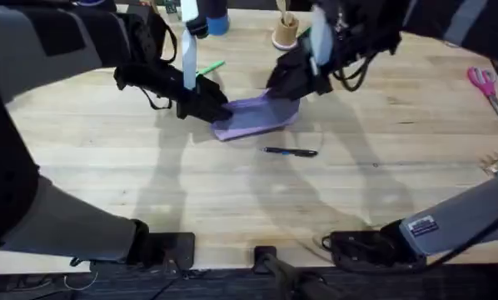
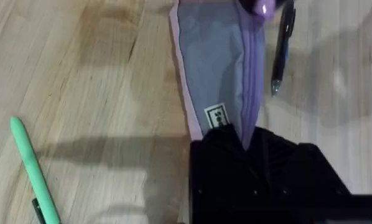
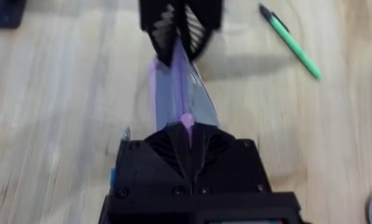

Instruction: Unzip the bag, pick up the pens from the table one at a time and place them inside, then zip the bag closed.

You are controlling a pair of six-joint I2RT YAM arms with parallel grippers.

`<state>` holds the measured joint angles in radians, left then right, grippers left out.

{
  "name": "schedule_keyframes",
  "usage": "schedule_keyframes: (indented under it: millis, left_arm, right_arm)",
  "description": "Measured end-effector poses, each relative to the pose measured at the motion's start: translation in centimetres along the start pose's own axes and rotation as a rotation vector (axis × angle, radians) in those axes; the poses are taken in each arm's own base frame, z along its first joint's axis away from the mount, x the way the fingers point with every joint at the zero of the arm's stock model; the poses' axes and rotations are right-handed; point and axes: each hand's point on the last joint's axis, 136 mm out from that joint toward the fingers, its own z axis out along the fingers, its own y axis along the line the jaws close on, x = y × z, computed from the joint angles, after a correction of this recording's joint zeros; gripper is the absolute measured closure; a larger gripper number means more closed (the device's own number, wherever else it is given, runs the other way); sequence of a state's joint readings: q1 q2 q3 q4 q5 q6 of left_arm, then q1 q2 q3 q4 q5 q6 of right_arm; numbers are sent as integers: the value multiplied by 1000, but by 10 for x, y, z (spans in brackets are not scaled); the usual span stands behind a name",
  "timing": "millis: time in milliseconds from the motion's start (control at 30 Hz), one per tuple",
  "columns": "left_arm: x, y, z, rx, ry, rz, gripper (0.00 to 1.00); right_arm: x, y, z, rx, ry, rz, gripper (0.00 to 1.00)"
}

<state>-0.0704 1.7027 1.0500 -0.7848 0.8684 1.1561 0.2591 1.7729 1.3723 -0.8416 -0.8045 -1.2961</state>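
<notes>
The lilac bag (image 1: 253, 118) lies mid-table, stretched between both grippers. My left gripper (image 1: 206, 105) is shut on its left end; in the left wrist view the black fingers (image 2: 223, 149) pinch the bag (image 2: 217, 68) by its small label. My right gripper (image 1: 284, 87) is shut on the right end, where a lilac tab (image 3: 187, 124) sits between its fingers. The right wrist view looks along the bag (image 3: 180, 87) to the left gripper (image 3: 180, 37) at the far end. The dark pen (image 1: 291, 152) (image 2: 284, 46) lies in front of the bag. The green pen (image 1: 209, 67) (image 2: 30, 168) (image 3: 292, 40) lies behind it.
Pink-handled scissors (image 1: 482, 83) lie at the far right of the table (image 1: 107, 183). A tan cup (image 1: 285, 32) and a blue object (image 1: 218, 23) stand at the back edge. Bare wood stretches in front of the dark pen.
</notes>
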Motion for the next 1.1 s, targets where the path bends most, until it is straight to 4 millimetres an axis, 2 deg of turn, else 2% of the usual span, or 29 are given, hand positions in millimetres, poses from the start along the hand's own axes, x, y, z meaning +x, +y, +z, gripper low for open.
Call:
schedule_keyframes:
  millis: [100,500,733,967,1000,1100]
  left_arm:
    - [0,-1,0,2,1,-3,958]
    - [1,1,-1,-4,-1,-4,958]
    - [2,3,-3,-11,-2,-9,958]
    - [3,3,-4,-12,-1,-11,958]
    - [3,3,-4,-12,-1,-11,958]
    - [2,2,-2,-8,0,-5,958]
  right_arm:
    - [-11,5,13,-19,3,-37,971]
    - [-51,1,50,18,-5,-154,971]
    - [-62,-2,69,28,-17,-157,971]
    - [-63,-1,72,30,-11,-121,971]
    - [-63,-1,71,28,-11,-105,927]
    - [-71,3,71,4,-53,-97,506]
